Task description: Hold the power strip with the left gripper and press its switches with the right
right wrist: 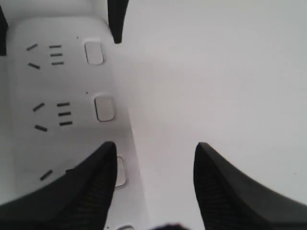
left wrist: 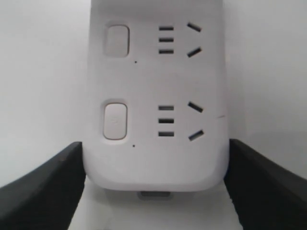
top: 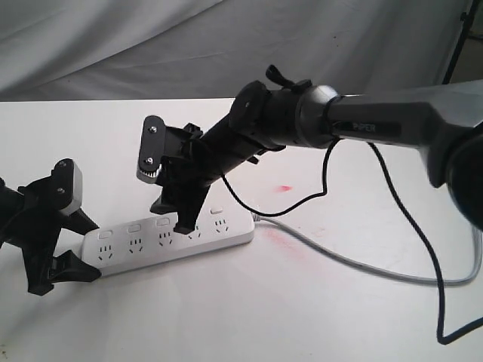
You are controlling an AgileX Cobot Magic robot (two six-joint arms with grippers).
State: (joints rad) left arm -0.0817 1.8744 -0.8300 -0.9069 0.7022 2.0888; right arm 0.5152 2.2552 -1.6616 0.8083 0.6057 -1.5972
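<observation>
The power strip [top: 170, 240] lies flat on the white worktop [top: 302, 320], left of centre, with its switches [top: 162, 224] along the far edge. The left pincer [top: 94, 250] is closed on its left end, and in the wrist view both fingers [left wrist: 57, 182] sit against the long sides. The right pincer [top: 172, 217] stands partly open over the middle of the strip. One finger [right wrist: 91, 187] partly covers a switch and the other is over bare worktop. I can't tell whether it's pressing. A grey cord [top: 339, 260] trails off to the right.
</observation>
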